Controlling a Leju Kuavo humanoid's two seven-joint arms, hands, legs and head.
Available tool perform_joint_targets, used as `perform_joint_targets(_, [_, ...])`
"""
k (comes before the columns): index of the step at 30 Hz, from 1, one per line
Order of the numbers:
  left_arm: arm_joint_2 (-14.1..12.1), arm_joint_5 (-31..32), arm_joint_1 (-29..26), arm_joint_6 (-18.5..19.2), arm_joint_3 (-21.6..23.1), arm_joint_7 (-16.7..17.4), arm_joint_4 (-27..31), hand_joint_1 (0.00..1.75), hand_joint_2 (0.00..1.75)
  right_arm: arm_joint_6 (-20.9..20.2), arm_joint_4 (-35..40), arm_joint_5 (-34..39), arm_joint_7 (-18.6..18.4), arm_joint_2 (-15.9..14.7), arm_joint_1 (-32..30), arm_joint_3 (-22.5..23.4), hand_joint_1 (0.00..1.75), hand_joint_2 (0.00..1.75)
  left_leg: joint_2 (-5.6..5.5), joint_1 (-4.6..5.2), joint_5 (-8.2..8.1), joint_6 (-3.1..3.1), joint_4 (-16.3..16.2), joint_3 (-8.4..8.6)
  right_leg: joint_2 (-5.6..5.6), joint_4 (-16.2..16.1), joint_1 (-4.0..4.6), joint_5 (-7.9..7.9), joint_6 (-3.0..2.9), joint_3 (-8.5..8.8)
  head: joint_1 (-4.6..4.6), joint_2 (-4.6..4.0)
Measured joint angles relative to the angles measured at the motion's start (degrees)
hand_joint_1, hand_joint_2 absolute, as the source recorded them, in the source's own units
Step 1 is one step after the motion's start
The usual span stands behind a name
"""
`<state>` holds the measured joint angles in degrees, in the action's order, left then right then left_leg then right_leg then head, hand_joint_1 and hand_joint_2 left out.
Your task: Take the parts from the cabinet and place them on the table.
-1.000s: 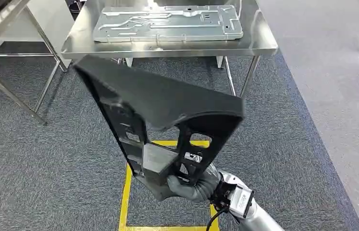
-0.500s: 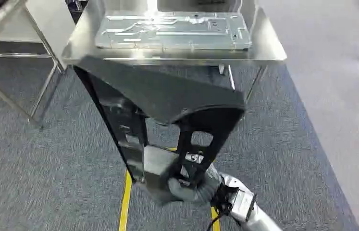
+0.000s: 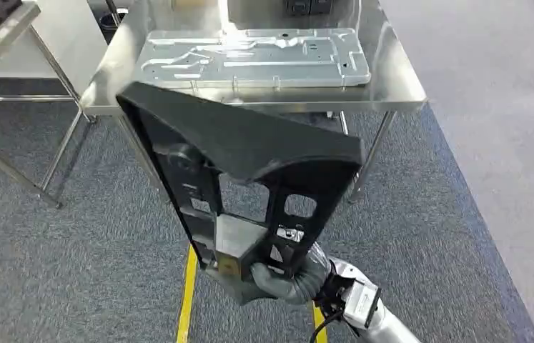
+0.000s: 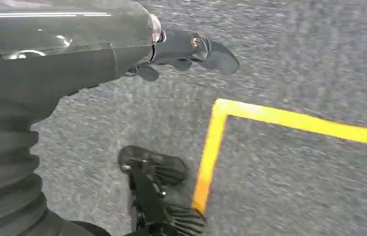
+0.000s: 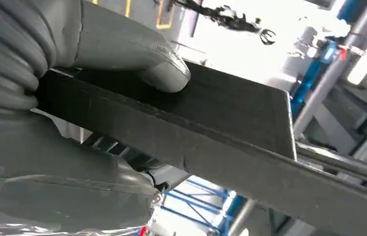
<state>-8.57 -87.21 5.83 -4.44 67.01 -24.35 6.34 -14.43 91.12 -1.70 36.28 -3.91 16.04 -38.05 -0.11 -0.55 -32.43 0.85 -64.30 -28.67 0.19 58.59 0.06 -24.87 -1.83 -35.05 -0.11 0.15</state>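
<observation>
Now, your right hand (image 3: 272, 277) grips the black part (image 3: 242, 171) by its lower end, its long axis rising up and forward toward the steel table (image 3: 399, 84) just ahead, where a metal panel (image 3: 249, 57) lies. Your left hand (image 4: 181, 49) hangs low, holding nothing, fingers loosely apart.

Steel table (image 3: 392, 78) ahead, shiny top, and a stamped metal panel (image 3: 253, 58) lies flat across it, covering less than half of the surface. Underneath, grey carpet floor (image 3: 71, 236) with yellow tape lines (image 3: 186, 293) beside the table.
</observation>
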Motion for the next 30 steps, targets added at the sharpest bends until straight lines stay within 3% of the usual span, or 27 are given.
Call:
perform_joint_targets(2, [0.0,0.0,0.0,-0.1,0.0,0.0,0.0,0.00,1.75,0.0,0.0,-0.1,-0.1,0.0,-0.2,0.0,1.73,1.75,0.02,-0.03,-3.94,0.47,-8.3,-5.72,0.08,0.0,0.06,-0.86,-0.18,0.67,0.04,-0.02])
perform_joint_targets(3, [0.0,0.0,-0.2,-0.1,0.1,0.0,0.0,0.00,1.75,0.0,0.0,-0.2,-0.2,0.0,-0.4,0.0,1.73,1.75,0.02,-0.04,-5.50,0.59,-10.6,-7.84,0.19,0.0,0.07,-1.28,-0.20,1.11,0.02,0.00])
perform_joint_targets(4, [0.0,0.0,-0.4,-0.1,0.2,0.0,0.0,0.00,1.75,0.0,0.0,-0.2,-0.2,0.0,-0.5,0.0,1.73,1.75,0.02,-0.04,-5.65,0.63,-10.8,-9.04,0.32,0.0,0.08,-1.76,-0.16,1.70,0.04,0.00])
perform_joint_targets(5, [0.0,0.0,-0.5,-0.1,0.3,0.0,0.0,0.00,1.75,0.0,0.0,-0.2,-0.2,0.0,-0.6,0.0,1.73,1.75,0.02,-0.04,-4.35,0.49,-8.8,-9.19,0.46,0.0,0.08,-2.32,-0.09,2.47,0.04,0.00])
perform_joint_targets(6, [0.0,0.0,-0.5,-0.1,0.3,0.0,0.0,0.00,1.75,0.1,0.0,-0.3,-0.2,0.0,-0.7,0.0,1.73,1.75,0.02,-0.04,-1.43,0.36,-5.1,-8.46,0.50,0.0,0.08,-2.91,0.03,3.34,0.04,0.00])
perform_joint_targets(8, [0.0,0.0,-0.6,-0.2,0.3,0.0,0.0,0.00,1.75,0.2,0.0,-0.5,-0.3,0.0,-0.7,0.1,1.73,1.75,0.07,-0.01,6.88,-0.26,4.0,-6.46,0.44,-0.1,0.08,-4.08,0.37,4.64,0.07,0.00])
perform_joint_targets(10, [-0.1,0.0,-0.5,-0.2,0.3,0.0,0.0,0.00,1.75,0.4,0.0,-0.7,-0.2,0.0,-0.8,0.2,1.73,1.75,0.06,0.56,5.39,-0.91,4.6,-6.50,0.72,0.0,0.28,-4.79,1.13,5.14,-0.02,0.00])
perform_joint_targets(11, [-0.1,0.0,-0.6,-0.2,0.3,0.0,0.0,0.00,1.75,0.4,0.1,-0.9,-0.3,0.0,-0.9,0.4,1.73,1.75,0.03,0.58,6.33,-1.31,5.0,-6.13,0.74,0.0,0.29,-4.79,1.53,5.54,0.07,0.00])
perform_joint_targets(13, [0.0,0.0,-0.5,-0.2,0.4,0.0,0.0,0.00,1.75,0.4,0.2,-0.9,-0.3,0.0,-1.0,0.5,1.73,1.75,-0.21,0.23,6.47,-2.15,5.4,-4.88,0.72,0.7,0.37,-4.57,2.24,5.85,0.05,-0.02])
perform_joint_targets(14, [0.0,0.0,-0.4,-0.2,0.4,0.0,0.0,0.00,1.75,0.4,0.3,-0.9,-0.3,0.0,-1.0,0.6,1.73,1.75,-0.12,0.17,6.37,-2.37,5.8,-4.35,0.49,2.2,0.18,-5.01,2.46,5.46,0.08,0.00])
perform_joint_targets(15, [0.0,0.0,-0.4,-0.2,0.4,0.0,0.0,0.00,1.75,0.4,0.5,-0.9,-0.2,0.0,-0.9,0.7,1.73,1.75,-0.13,0.10,6.18,-2.65,5.9,-3.98,0.38,5.1,0.14,-5.88,2.79,3.91,0.37,0.00])
perform_joint_targets(18, [0.0,0.0,-0.4,-0.1,0.4,0.0,0.0,0.00,1.75,0.5,0.5,-1.2,-0.2,-0.1,-1.2,0.8,1.73,1.75,-0.13,0.10,5.18,-2.94,6.0,-3.13,0.27,16.6,-0.23,-10.86,3.56,-4.25,0.33,0.00])
perform_joint_targets(19, [0.0,0.0,-0.5,-0.1,0.5,0.0,0.0,0.00,1.75,0.7,0.5,-1.7,-0.3,-0.1,-1.3,0.8,1.73,1.75,-0.20,0.09,4.75,-2.86,6.0,-2.67,0.19,17.7,-0.31,-10.88,3.62,-5.89,0.33,0.00])
perform_joint_targets(20, [0.0,0.0,-0.5,-0.1,0.6,0.0,0.0,0.00,1.75,1.1,0.5,-2.3,-0.3,-0.1,-1.4,0.8,1.73,1.75,-0.25,0.08,4.26,-2.80,6.0,-2.04,0.12,16.1,-0.36,-9.38,3.71,-6.18,0.35,0.00])
perform_joint_targets(21, [0.0,0.0,-0.5,-0.1,0.7,0.0,0.0,0.00,1.75,1.5,0.6,-2.6,-0.4,-0.1,-1.5,0.8,1.73,1.75,-0.30,0.08,3.74,-2.69,6.0,-1.32,0.09,12.7,-0.38,-6.81,3.57,-5.37,0.33,0.00])
perform_joint_targets(23, [0.1,-0.1,-0.5,-0.1,0.8,0.0,0.0,0.00,1.75,2.2,1.0,-3.0,-0.5,-0.1,-1.7,1.0,1.73,1.75,-0.30,0.10,2.60,-2.33,6.1,0.29,0.03,3.0,-0.18,0.41,2.56,-2.28,0.35,0.00])
perform_joint_targets(24, [0.2,-0.1,-0.4,-0.1,0.8,0.0,0.0,0.00,1.75,2.4,1.1,-3.0,-0.6,-0.1,-1.9,1.2,1.73,1.75,-0.31,0.21,2.08,-2.02,6.0,0.86,-0.06,1.3,0.33,0.94,2.15,-2.08,0.23,0.00])
perform_joint_targets(25, [0.2,-0.1,-0.3,-0.1,0.8,-0.1,0.0,0.00,1.75,2.6,1.2,-3.0,-0.7,-0.1,-1.9,1.4,1.73,1.75,-0.39,0.23,1.76,-1.55,6.3,0.73,-0.13,1.1,0.42,-1.14,1.96,-1.95,0.33,0.00])
perform_joint_targets(26, [0.2,-0.1,-0.3,-0.1,0.8,-0.1,0.0,0.00,1.75,2.8,1.5,-3.0,-0.8,-0.1,-2.1,1.6,1.73,1.75,-0.35,0.24,1.45,-1.18,6.8,0.84,-0.14,0.8,0.48,-0.17,1.55,-1.60,0.31,0.00])
perform_joint_targets(28, [0.3,-0.1,-0.4,-0.1,0.8,-0.2,0.0,0.00,1.75,3.0,1.8,-3.1,-1.2,0.0,-2.3,1.8,1.73,1.75,-0.30,0.41,2.28,-0.39,5.7,1.86,0.08,0.1,0.16,0.15,0.76,-0.58,0.24,0.00])
perform_joint_targets(30, [0.4,-0.1,-0.2,-0.1,0.8,-0.3,0.0,0.00,1.75,3.9,2.1,-4.2,-1.2,0.2,-2.6,1.9,1.73,1.75,-0.20,0.17,1.78,0.00,1.3,-0.02,-0.02,-0.5,-0.12,-0.37,0.14,1.10,0.11,0.00])
